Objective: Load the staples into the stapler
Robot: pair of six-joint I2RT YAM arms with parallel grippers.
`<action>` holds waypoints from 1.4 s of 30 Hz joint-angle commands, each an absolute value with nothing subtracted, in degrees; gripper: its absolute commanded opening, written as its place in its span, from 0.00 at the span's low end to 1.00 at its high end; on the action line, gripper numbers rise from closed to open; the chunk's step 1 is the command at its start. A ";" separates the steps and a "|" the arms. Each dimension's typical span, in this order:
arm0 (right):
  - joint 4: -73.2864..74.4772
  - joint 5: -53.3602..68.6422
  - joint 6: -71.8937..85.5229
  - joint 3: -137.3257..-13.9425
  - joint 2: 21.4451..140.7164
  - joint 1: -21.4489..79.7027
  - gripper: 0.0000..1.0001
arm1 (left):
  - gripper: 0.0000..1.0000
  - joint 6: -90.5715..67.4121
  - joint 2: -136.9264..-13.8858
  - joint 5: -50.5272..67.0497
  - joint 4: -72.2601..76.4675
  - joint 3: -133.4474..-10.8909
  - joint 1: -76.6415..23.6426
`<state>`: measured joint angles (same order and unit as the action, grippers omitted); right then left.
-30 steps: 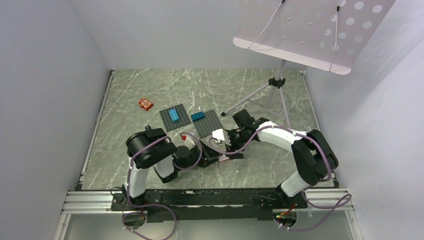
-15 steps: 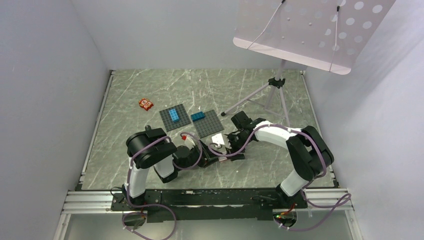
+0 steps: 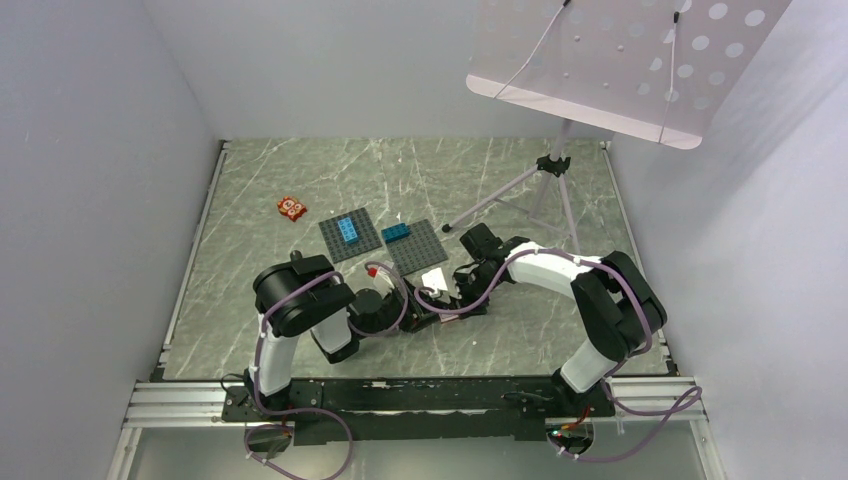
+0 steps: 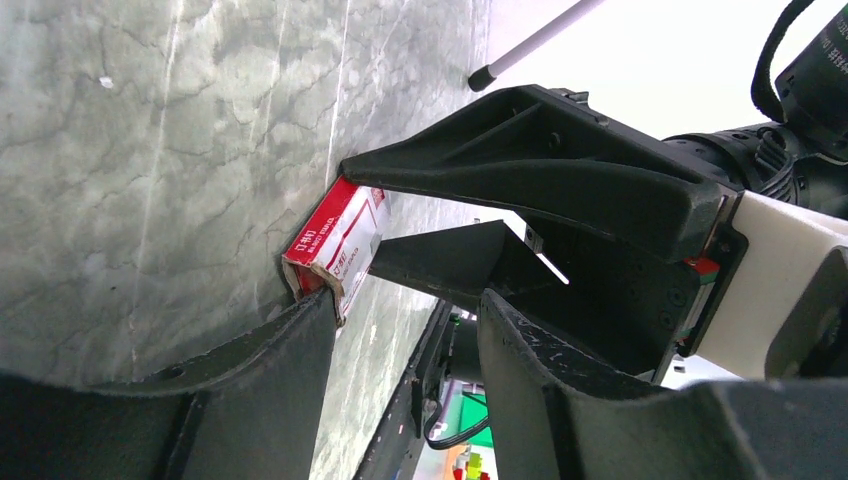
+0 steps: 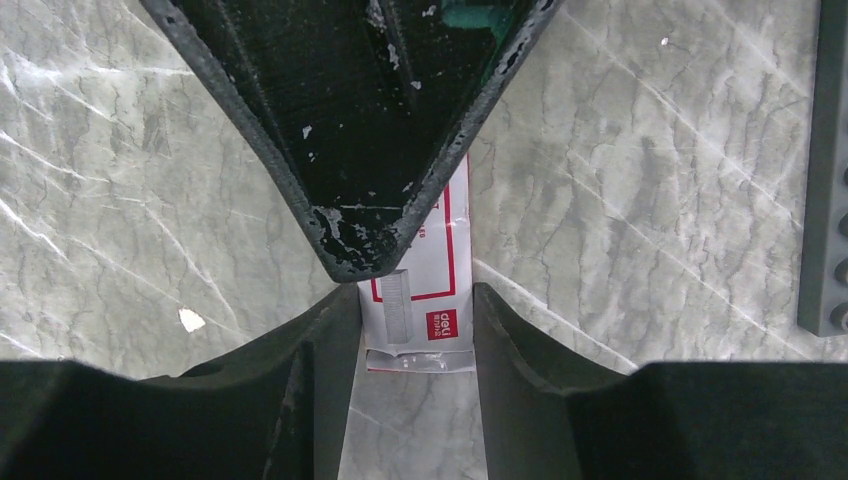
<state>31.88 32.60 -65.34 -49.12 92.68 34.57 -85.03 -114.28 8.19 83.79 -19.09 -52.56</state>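
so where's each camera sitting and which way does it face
top external: fixed above and behind the bases, facing down at the table; both arms show
left wrist: on the left arm, looking low across the table at the staple box; left tool frames the bottom
right wrist: on the right arm, facing straight down on the box; right tool flanks it
shared: both wrist views hold the staple box and the other tool

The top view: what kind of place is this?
Probably a robot test cell: plain grey walls enclose a marble-patterned table, the left arm and right arm are bolted to a metal rail, and a perforated panel stands on a tripod.
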 commanded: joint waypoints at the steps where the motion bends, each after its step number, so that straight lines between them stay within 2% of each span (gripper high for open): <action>1: 31.55 31.99 -65.02 -49.74 93.60 35.24 0.46 | 0.58 -84.63 -114.83 9.29 89.39 -20.55 -52.84; 13: 31.18 32.52 -62.79 -49.81 92.06 35.66 0.48 | 0.59 -84.34 -115.11 10.48 86.95 -23.06 -52.91; 24: 30.32 33.25 -59.88 -49.33 87.39 34.37 0.71 | 0.60 -83.70 -113.26 8.20 89.00 -18.13 -52.69; 33: 35.59 36.60 -57.17 -51.74 82.45 26.33 0.72 | 0.61 -78.45 -104.87 8.09 85.59 -13.81 -51.43; 36: 36.56 38.97 -47.76 -53.71 81.93 23.90 0.70 | 0.61 -70.99 -96.42 7.75 75.50 -13.48 -51.57; 38: 36.35 38.02 -36.79 -56.05 82.76 23.77 0.68 | 0.67 -62.90 -88.42 5.31 58.67 -16.05 -52.75; 40: 37.48 33.25 -25.97 -59.77 85.72 23.71 0.63 | 0.72 -51.17 -80.50 -0.86 34.84 -21.35 -55.70; 42: 39.24 30.50 -18.80 -61.91 88.96 23.25 0.57 | 0.76 -41.22 -76.03 -8.36 19.16 -27.90 -59.35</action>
